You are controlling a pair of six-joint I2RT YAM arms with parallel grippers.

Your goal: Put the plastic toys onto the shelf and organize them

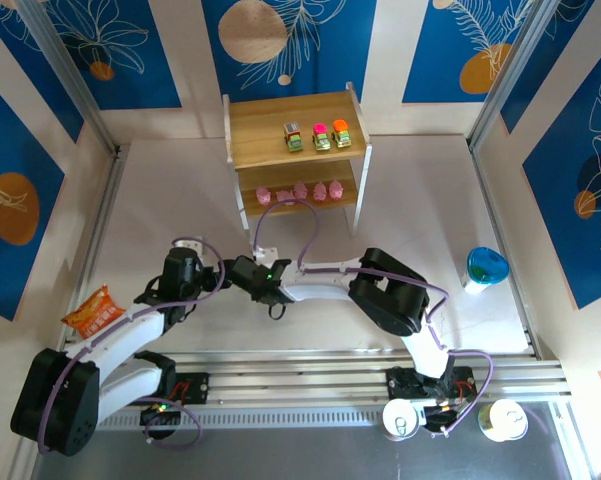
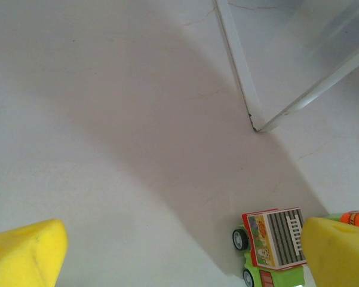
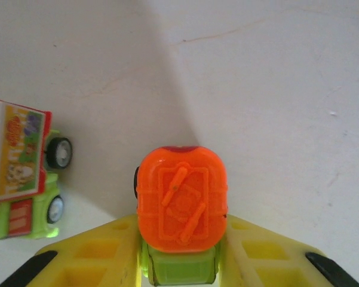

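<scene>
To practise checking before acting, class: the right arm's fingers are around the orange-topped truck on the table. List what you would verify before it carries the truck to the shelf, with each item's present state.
1. orange-topped truck sits between the right fingers: ok, they press its green body on both sides.
2. Grip firm enough to lift: cannot tell.
3. neighbouring truck clear of the grip: ok, it stands apart to one side.
4. left fingers out of the way: ok, wide open and holding nothing.
5. Free spot on the shelf: ok, bare wood on the top tier beside the three trucks.
</scene>
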